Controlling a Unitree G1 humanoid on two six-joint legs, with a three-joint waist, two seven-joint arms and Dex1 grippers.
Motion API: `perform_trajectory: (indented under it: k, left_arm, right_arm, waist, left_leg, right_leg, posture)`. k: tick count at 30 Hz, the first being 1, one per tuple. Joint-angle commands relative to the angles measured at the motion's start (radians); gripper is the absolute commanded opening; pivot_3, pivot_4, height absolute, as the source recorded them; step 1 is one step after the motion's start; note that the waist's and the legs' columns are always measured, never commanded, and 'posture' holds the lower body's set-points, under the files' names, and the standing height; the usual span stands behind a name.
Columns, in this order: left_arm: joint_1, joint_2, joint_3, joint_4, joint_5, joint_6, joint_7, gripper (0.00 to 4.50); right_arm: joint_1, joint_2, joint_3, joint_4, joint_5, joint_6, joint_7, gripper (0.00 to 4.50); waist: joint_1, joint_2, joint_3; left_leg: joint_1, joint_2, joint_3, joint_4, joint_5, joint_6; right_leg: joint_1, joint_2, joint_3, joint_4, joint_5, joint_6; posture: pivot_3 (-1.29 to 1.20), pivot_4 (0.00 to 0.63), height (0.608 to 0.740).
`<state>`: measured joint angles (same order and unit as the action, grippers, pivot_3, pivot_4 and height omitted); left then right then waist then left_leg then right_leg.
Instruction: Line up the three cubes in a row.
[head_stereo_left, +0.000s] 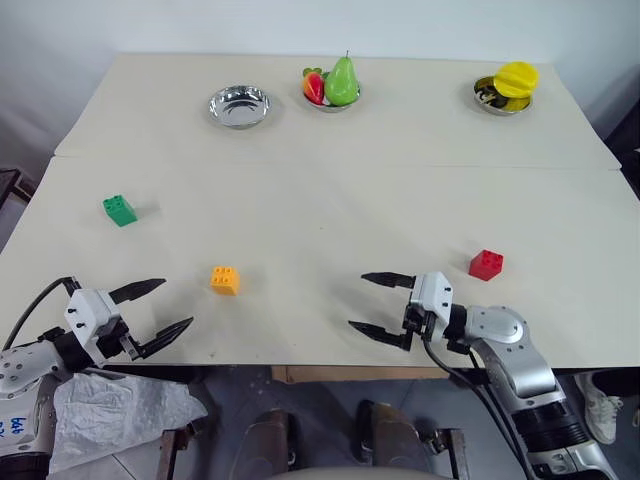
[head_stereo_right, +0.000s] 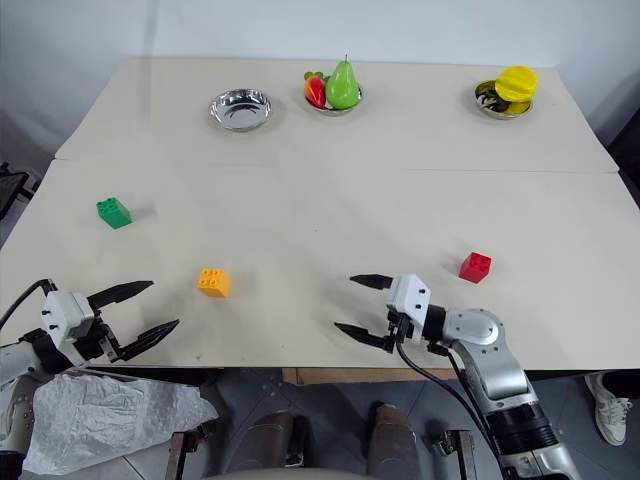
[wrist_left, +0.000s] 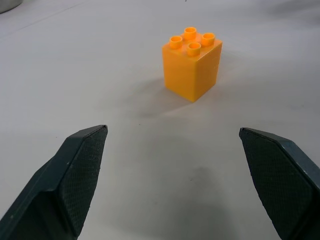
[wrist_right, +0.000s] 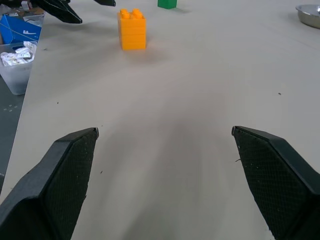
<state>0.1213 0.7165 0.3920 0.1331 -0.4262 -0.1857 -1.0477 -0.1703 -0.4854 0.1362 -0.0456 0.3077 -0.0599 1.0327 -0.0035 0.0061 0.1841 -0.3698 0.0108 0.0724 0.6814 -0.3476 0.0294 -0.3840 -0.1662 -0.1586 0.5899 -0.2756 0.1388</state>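
We see both tools standing wide, nothing between their fingers. The left gripper (head_stereo_left: 160, 308) hovers over the near edge of the table (head_stereo_left: 330, 190), its two black fingers tapering to points, the inner pads (wrist_left: 82, 175) cross-hatched with a fine diamond grip. Just ahead of its tips, a little toward the right arm, sits the orange-yellow cube (head_stereo_left: 225, 279) — glossy moulded plastic, four round hollow studs on top, faint horizontal seams down its sides, standing upright and touching nothing. The green cube (head_stereo_left: 119, 209) lies farther out from the left gripper, beyond it toward the far side, well apart from the orange one; it has the same studded build. The right gripper (head_stereo_left: 381, 303) points across toward the left arm, and the red cube (head_stereo_left: 486, 264) rests behind it, just beside the wrist on the outer side, clear of the fingers. The table is matt, pale beige, with a seam running across its middle. Far beyond both grippers stand three polished steel bowls: an empty one (head_stereo_left: 239, 105), one holding a smooth green pear and a red fruit (head_stereo_left: 333, 85), and one with a waxy yellow fruit (head_stereo_left: 505, 87). Past the table edge the right wrist view shows a blue carton (wrist_right: 19, 30) above a clear plastic bin — we cannot read its white print.
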Motion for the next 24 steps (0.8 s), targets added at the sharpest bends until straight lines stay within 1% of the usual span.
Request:
perform_trajectory:
  k: [1,2,5,7,9,11,13,14,16,18,20,24]
  left_arm:
    - [0.011,0.002,0.020,-0.014,-0.004,-0.019,0.003,4.49]
    - [0.016,0.001,0.023,-0.020,-0.007,-0.013,0.007,4.49]
    - [0.036,0.006,0.070,-0.090,-0.121,0.086,-0.006,4.49]
    - [0.043,0.023,0.101,-0.147,-0.199,0.186,0.004,4.49]
    - [0.037,0.042,0.125,-0.220,-0.270,0.279,0.015,4.49]
    - [-0.051,0.042,0.058,-0.309,-0.289,0.341,0.054,4.49]
    - [-0.143,0.031,-0.048,-0.357,-0.239,0.350,0.053,4.49]
    - [-0.165,0.029,-0.076,-0.363,-0.220,0.348,0.044,4.49]
    - [-0.234,0.009,-0.146,-0.349,-0.186,0.342,0.034,4.49]
    - [-0.288,-0.012,-0.191,-0.336,-0.183,0.361,0.038,4.49]
    - [-0.349,-0.038,-0.255,-0.306,-0.149,0.351,0.020,4.49]
    - [-0.429,-0.080,-0.348,-0.263,-0.098,0.345,-0.008,4.49]
  right_arm:
    - [0.001,0.006,-0.001,-0.018,0.008,-0.010,0.002,4.50]
    - [0.003,0.006,-0.004,-0.019,0.010,-0.012,0.003,4.50]
    - [0.025,-0.002,-0.053,-0.070,0.069,-0.005,0.003,4.50]
    - [0.043,-0.019,-0.098,-0.126,0.129,0.018,0.004,4.50]
    - [0.062,-0.027,-0.164,-0.179,0.196,0.071,-0.037,4.50]
    - [0.111,-0.057,-0.302,-0.243,0.290,0.147,-0.110,4.50]
    - [0.170,-0.073,-0.427,-0.269,0.329,0.177,-0.178,4.50]
    - [0.189,-0.075,-0.456,-0.278,0.334,0.185,-0.197,4.50]
    - [0.268,-0.069,-0.523,-0.281,0.288,0.141,-0.223,4.50]
    - [0.325,-0.045,-0.581,-0.278,0.248,0.100,-0.272,4.50]
    - [0.383,0.000,-0.640,-0.247,0.215,0.049,-0.331,4.50]
    - [0.462,0.055,-0.675,-0.195,0.170,0.012,-0.391,4.50]
  waist:
    - [0.000,0.000,0.000]
    - [0.000,0.000,0.000]
    - [0.000,0.000,0.000]
    - [0.002,0.000,0.000]
    - [0.003,0.000,0.000]
    - [0.018,0.001,0.001]
    - [0.036,0.001,0.001]
    - [0.038,0.000,0.000]
    - [0.033,0.001,0.000]
    - [0.031,0.001,0.000]
    - [0.024,0.001,0.000]
    - [0.021,0.001,-0.001]
  left_leg:
    - [0.000,0.000,0.000,0.000,0.000,0.000]
    - [0.000,0.000,0.000,0.000,0.000,0.000]
    - [0.000,0.000,0.000,0.000,0.000,0.000]
    - [-0.001,0.000,-0.001,0.000,0.000,0.000]
    - [-0.001,0.000,-0.001,0.000,0.000,0.000]
    - [0.000,0.000,-0.001,0.001,0.000,0.000]
    - [0.000,-0.001,-0.002,0.001,0.000,0.000]
    - [0.000,-0.002,-0.003,0.002,0.000,0.000]
    - [0.000,-0.002,-0.002,0.001,-0.001,0.001]
    - [0.000,-0.004,-0.001,0.000,-0.001,0.000]
    - [0.000,-0.005,0.001,0.000,-0.001,0.000]
    - [0.002,-0.005,0.008,0.000,-0.001,-0.001]
  right_leg:
    - [0.000,0.000,0.000,0.000,0.000,0.000]
    - [0.000,0.000,0.000,0.000,0.000,0.000]
    - [0.000,0.000,0.000,0.000,0.000,0.000]
    - [0.000,0.000,0.000,0.000,0.000,0.000]
    - [0.000,0.000,0.000,0.000,0.000,0.000]
    - [0.001,0.000,0.000,0.000,0.000,0.000]
    - [0.002,-0.001,0.000,0.000,0.000,0.000]
    - [0.003,-0.001,0.000,0.000,0.001,-0.001]
    - [0.003,-0.001,0.000,0.000,0.001,-0.001]
    - [0.002,0.001,0.000,-0.001,0.001,-0.001]
    - [0.000,0.002,0.000,0.000,0.000,-0.001]
    - [0.000,0.002,0.003,0.001,0.000,-0.001]
  posture:
    - [0.00,0.150,0.740]
    - [0.00,0.150,0.740]
    - [0.00,0.150,0.740]
    - [0.00,0.150,0.740]
    - [0.00,0.150,0.740]
    - [0.00,0.150,0.740]
    - [0.00,0.150,0.740]
    - [0.00,0.150,0.740]
    - [0.00,0.150,0.740]
    - [0.00,0.150,0.740]
    - [0.00,0.150,0.740]
    - [0.00,0.150,0.740]
